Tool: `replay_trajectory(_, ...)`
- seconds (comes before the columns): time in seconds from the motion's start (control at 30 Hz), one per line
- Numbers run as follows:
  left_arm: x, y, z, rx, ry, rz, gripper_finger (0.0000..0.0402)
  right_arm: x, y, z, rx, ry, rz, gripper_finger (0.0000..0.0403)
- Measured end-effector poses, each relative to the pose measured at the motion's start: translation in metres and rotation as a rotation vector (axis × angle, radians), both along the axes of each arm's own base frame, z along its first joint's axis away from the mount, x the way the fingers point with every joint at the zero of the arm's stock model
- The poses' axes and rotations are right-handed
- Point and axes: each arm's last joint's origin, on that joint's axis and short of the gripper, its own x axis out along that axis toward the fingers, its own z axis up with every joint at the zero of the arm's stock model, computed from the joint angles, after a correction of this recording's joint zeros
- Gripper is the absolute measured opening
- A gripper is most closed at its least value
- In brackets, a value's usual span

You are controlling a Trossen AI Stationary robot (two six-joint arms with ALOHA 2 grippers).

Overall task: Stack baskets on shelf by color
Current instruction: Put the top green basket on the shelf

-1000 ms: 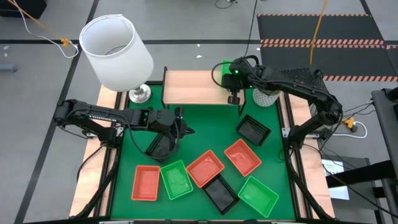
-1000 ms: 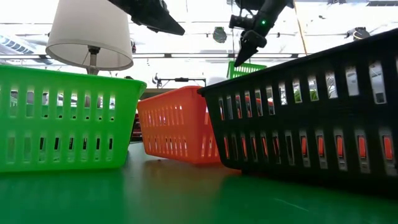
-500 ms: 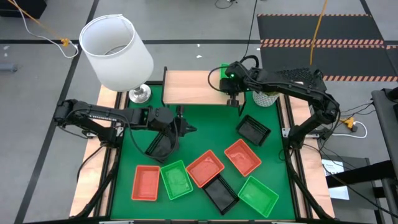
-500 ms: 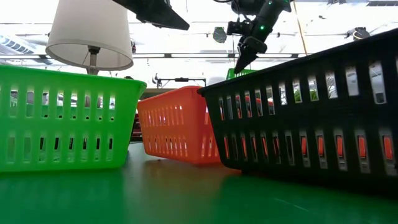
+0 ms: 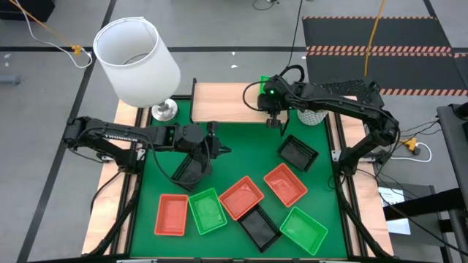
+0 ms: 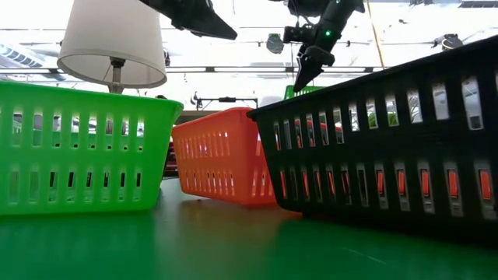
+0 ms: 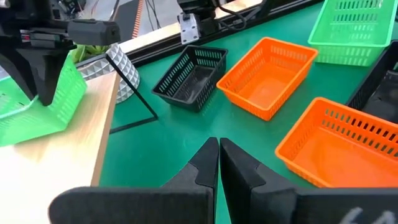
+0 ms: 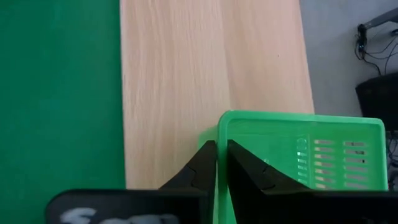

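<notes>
High view: right gripper [image 5: 271,119] over the shelf's [image 5: 227,102] right end, left gripper [image 5: 219,150] above the mat with a black basket [image 5: 187,169] just below. Right wrist: fingers pinching the green basket's [image 8: 298,155] rim, basket on the shelf. Left wrist: fingers pressed together, nothing between

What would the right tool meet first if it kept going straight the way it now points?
Probably the shelf. The right tool, shut on the wall of a green basket, points down at the wooden top, and the basket's bottom would likely touch down first. Depth is hard to judge.
</notes>
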Motion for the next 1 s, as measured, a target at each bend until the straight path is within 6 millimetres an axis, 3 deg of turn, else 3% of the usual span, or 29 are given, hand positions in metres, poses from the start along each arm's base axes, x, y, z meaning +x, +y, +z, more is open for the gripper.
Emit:
replay_trajectory(0.5, 0.0, 0.0, 0.0, -0.019, 0.004, 0.01, 0.0019, 0.0, 0.0, -0.001, 0.006, -0.001, -0.001, 0.004)
replay_trajectory(0.8, -0.001, 0.0, -0.002, -0.018, 0.019, 0.01, 0.0019, 0.005, 0.014, 0.001, 0.0, -0.008, 0.027, 0.0117)
replay_trajectory(1.0, -0.001, 0.0, -0.003, -0.018, 0.03, 0.01, 0.0019, 0.007, 0.036, 0.01, -0.098, -0.028, -0.057, 0.0149)
